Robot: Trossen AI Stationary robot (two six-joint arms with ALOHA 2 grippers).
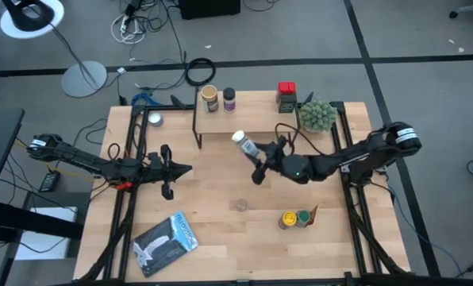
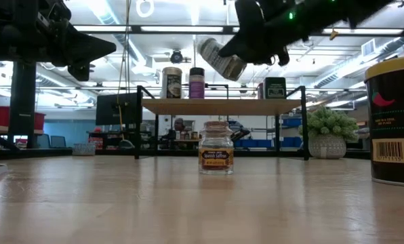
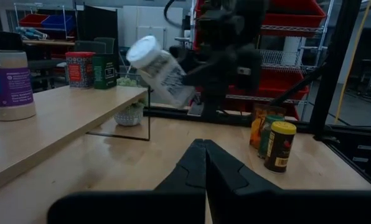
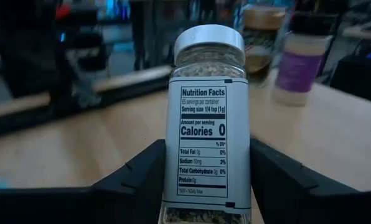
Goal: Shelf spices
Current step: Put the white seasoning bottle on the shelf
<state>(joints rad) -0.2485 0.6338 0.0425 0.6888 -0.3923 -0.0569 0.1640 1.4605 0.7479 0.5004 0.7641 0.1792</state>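
Note:
The shelf [image 1: 252, 121], a wood board on black legs, stands at the table's far middle and carries a tan-lidded jar [image 1: 210, 98], a purple-labelled jar [image 1: 229, 98] and a red tin [image 1: 286, 90]. My right gripper [image 1: 264, 157] is in front of the shelf, shut on a white-lidded spice jar [image 4: 204, 93] held in the air [image 2: 222, 59]. A small jar [image 2: 215, 148] stands on the table, and yellow- and green-lidded jars [image 1: 294, 218] stand near right. My left gripper [image 1: 181, 168] is shut at the left and touches nothing. My right gripper pinches the white-lidded jar's lower body [image 4: 173, 186] between its two fingers [image 4: 142, 177], one on each side. The fingers come from the table's right, nearly level. The jar is lifted clear of the table, tilted, its lid [image 1: 238, 137] toward the shelf's front edge.
A fuzzy green plant [image 1: 318, 115] sits by the shelf's right end. A flat silver-blue pouch [image 1: 167, 242] lies near left. A small round tin [image 1: 154, 120] sits far left. Bare board lies between the jars on the shelf and the red tin.

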